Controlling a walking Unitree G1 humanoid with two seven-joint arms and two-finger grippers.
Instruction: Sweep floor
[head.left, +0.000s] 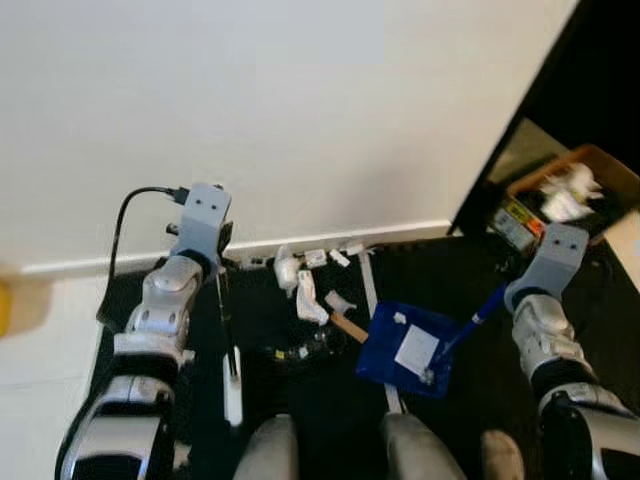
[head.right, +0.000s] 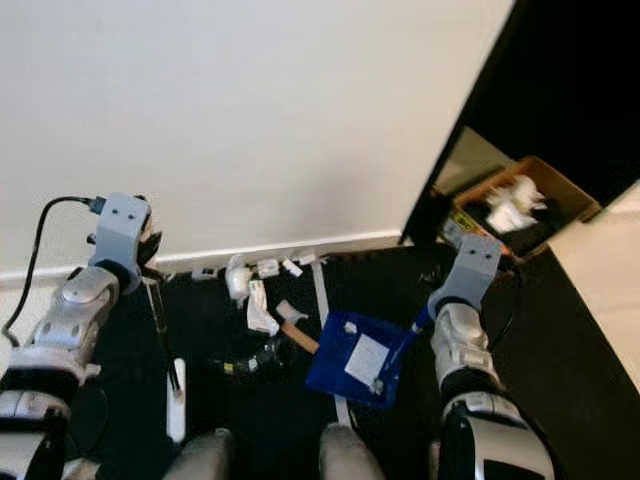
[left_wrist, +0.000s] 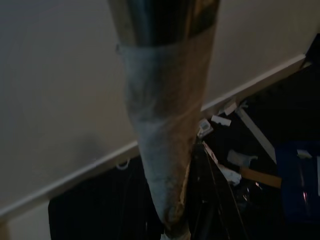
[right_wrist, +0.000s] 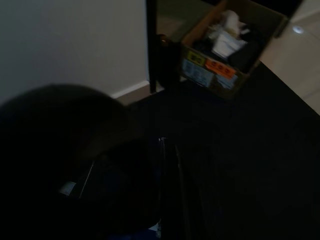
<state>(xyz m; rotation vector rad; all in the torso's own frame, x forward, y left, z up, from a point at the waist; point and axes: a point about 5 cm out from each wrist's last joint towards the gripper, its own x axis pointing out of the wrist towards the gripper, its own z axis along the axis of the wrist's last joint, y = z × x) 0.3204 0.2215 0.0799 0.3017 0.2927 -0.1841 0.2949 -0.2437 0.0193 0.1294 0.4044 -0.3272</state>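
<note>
Left hand (head.left: 215, 262) is clamped on a stiff, light broom handle (head.left: 227, 325); right hand (head.left: 520, 290) grips the blue dustpan (head.left: 408, 350) handle near weightless paper scraps (head.left: 300, 285).

Dustpan (head.left: 410, 350): glossy blue plastic. Floor mat (head.right: 560, 340): matt black. Scraps (head.left: 300, 290): crumpled white paper. Box (head.right: 520, 205): brown cardboard. Broom handle (left_wrist: 160, 125): metal, cloth-wrapped.
</note>
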